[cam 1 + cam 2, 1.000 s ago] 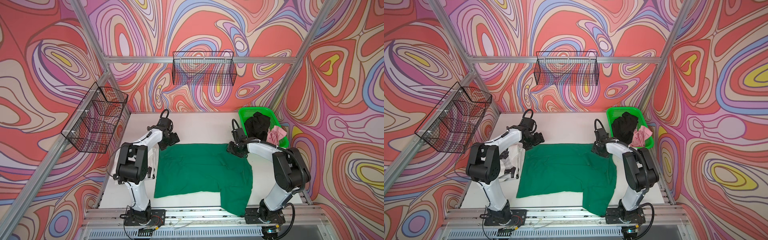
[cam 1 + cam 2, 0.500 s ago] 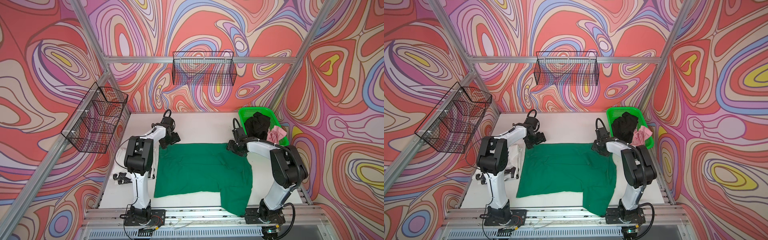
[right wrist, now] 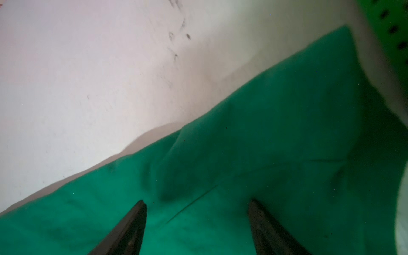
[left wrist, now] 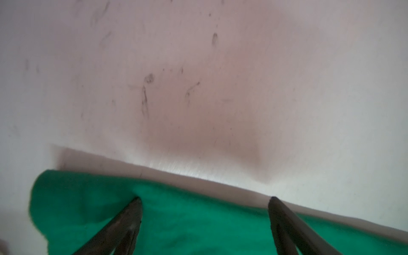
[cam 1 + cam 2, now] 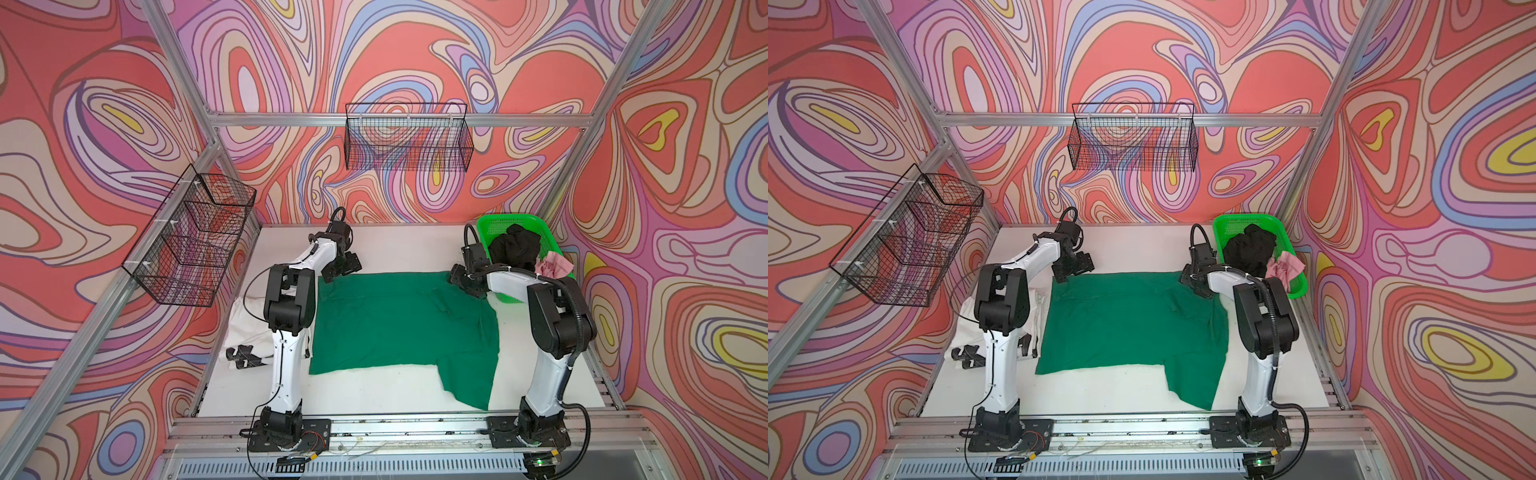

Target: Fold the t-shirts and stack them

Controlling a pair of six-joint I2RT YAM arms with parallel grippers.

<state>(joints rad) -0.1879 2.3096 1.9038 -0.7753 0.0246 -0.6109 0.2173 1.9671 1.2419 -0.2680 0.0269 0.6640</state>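
One dark green t-shirt lies spread across the middle of the tabletop, its far corners beneath the left claw and right claw, both gaping wide and holding nothing. Closing unevenly could catch a single layer or miss a corner, skewing the fold, and the green basket at far right crowds the right claw.

green basket far right, wire baskets wall-mounted
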